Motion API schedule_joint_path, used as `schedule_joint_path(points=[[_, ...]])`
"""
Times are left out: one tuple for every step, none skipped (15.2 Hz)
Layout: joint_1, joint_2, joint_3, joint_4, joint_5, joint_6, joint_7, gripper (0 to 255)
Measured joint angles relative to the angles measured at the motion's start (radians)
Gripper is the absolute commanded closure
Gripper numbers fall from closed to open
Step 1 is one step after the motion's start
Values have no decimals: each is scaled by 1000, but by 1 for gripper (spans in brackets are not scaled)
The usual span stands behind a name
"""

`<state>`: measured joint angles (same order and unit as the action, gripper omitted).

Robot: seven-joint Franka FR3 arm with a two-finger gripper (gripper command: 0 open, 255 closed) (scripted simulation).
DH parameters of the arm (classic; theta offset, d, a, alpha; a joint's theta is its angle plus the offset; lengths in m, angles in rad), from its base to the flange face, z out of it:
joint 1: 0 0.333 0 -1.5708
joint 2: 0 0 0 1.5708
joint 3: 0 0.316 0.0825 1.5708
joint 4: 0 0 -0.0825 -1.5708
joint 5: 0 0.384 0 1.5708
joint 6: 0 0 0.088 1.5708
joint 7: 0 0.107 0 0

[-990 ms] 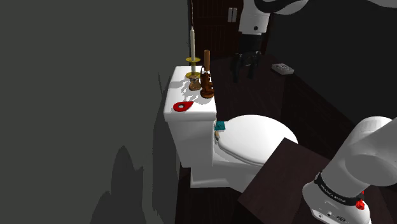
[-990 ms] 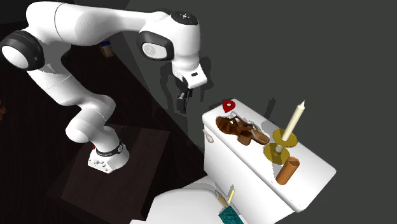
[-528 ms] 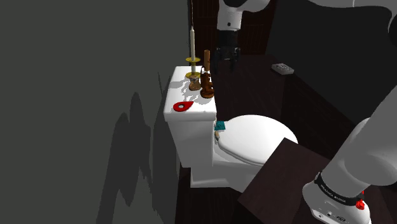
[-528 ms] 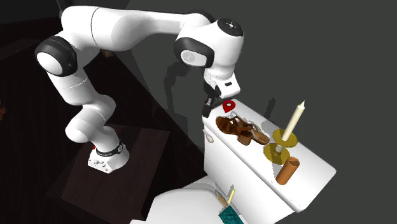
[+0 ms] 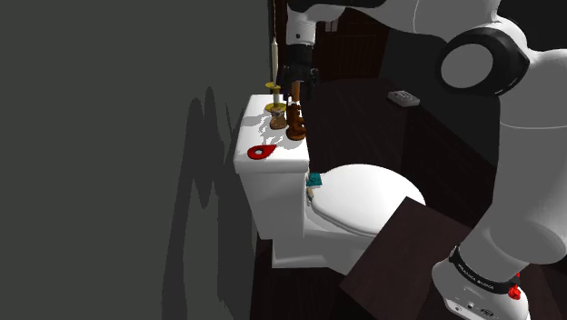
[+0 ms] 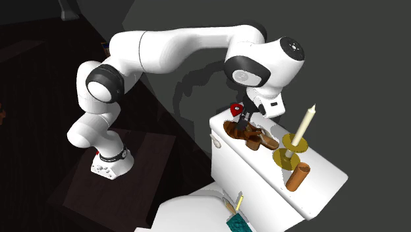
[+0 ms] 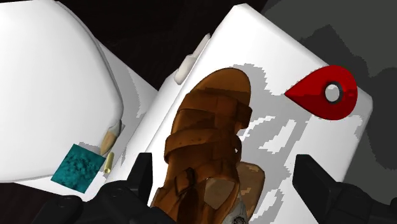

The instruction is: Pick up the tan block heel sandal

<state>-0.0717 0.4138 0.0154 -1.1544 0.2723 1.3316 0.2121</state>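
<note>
A brown strappy sandal [image 7: 210,146] lies flat on a white toilet tank lid [image 7: 280,63], near the lid's middle. The black pincer [image 7: 226,168] hovers just above it, spread wide, with one finger on each side of the shoe and neither touching it.

The sandal's long axis runs along the length of the lid. Its rounded toe points toward the end where a red teardrop piece [image 7: 324,92] lies, well apart from the shoe. Its block heel sits at the other end, directly under the pincer and toward a candle [image 6: 304,125] in a yellow holder. In the second exterior view the white arm bends down over the sandal [image 6: 250,135], with the pincer [image 6: 245,118] close above its heel half.

The shoe looks light, with a stiff sole and softer straps that would give under pressure. The surest hold is probably across the sole's narrow width at the strapped middle, pressing on the firm edges. The heel end is likely heavier, so a hold too near the toe could let it tip.
</note>
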Motion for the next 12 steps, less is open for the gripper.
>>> schedule_joint_path(points=[[-3,20,-1,23,2,-7,0,0],[-4,24,-1,17,3,0,-1,0],[-3,24,-1,7,3,9,-3,0],[-2,19,-1,-17,3,27,-7,0],[-2,17,-2,-30,2,38,-11,0],[-1,15,-2,-46,2,52,-13,0],[0,15,-2,-62,1,68,-17,0],[1,12,-3,-78,1,80,-20,0],[1,9,-3,-87,1,86,-21,255],[1,8,-3,-91,1,89,-22,255],[1,6,-3,-93,1,90,-23,255],[1,5,-3,-95,1,91,-23,255]])
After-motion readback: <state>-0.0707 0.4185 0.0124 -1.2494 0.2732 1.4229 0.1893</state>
